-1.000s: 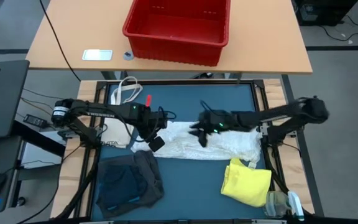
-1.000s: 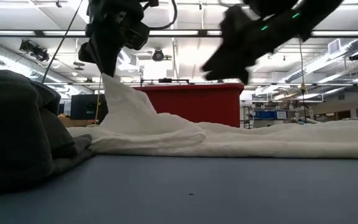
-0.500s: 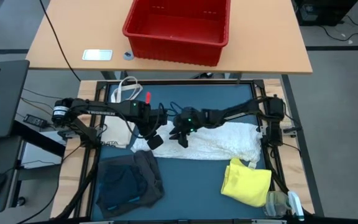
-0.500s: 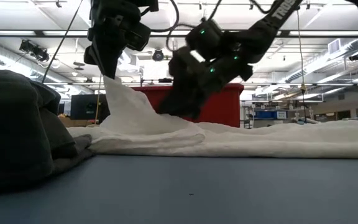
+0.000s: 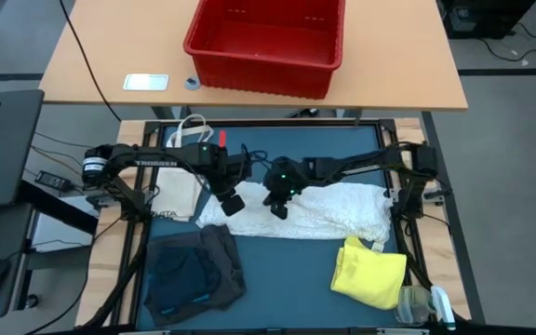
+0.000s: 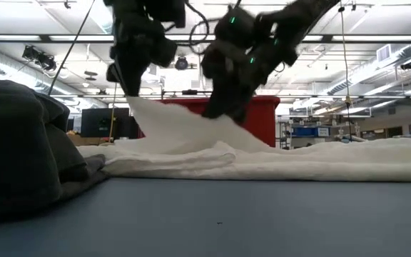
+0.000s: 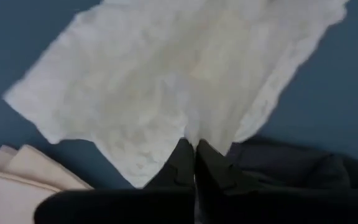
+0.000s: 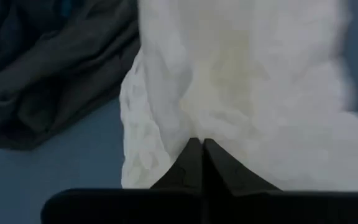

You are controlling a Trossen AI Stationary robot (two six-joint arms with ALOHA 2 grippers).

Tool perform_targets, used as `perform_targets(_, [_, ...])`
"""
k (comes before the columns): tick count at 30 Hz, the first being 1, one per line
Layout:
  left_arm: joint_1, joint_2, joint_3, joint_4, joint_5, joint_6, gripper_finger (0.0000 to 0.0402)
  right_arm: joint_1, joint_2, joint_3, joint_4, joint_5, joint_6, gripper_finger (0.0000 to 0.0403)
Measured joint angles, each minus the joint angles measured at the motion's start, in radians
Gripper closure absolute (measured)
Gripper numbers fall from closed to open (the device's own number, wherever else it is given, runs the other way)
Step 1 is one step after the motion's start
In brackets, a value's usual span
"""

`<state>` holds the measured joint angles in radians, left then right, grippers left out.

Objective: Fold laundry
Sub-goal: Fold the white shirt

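High view: I see the left gripper (image 5: 231,201) and right gripper (image 5: 278,207) side by side. Both are clamped on the white garment's (image 5: 328,212) left end.

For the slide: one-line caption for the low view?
Both end effectors, left and right, pinch the white lacy garment, tenting it above the table.

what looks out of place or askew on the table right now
Nothing damaged or spilled. The white garment lies rumpled across the mat, its left end pinched up into two peaks by the left gripper and right gripper, both shut on it. The dark pile sits loosely bunched; the yellow garment is folded.
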<state>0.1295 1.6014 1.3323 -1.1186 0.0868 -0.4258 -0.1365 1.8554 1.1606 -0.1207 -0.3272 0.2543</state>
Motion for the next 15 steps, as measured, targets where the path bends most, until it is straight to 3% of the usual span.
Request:
perform_targets(3, [0.043,0.025,0.0,0.009,0.001,0.032,0.0401,0.001,-0.064,0.0,-0.054,0.08,0.003,0.0398])
perform_targets(8, [0.126,0.075,0.0,0.016,0.014,0.108,0.0401,-0.049,-0.024,0.001,-0.045,0.075,0.122,0.0398])
perform_targets(13, [0.19,0.092,-0.001,-0.044,0.144,0.151,0.0401,-0.046,0.024,0.001,0.029,-0.158,0.204,0.0394])
perform_targets(15, [0.202,0.071,0.006,-0.075,0.171,0.17,0.0401,-0.033,0.022,0.001,0.056,-0.204,0.208,0.0395])
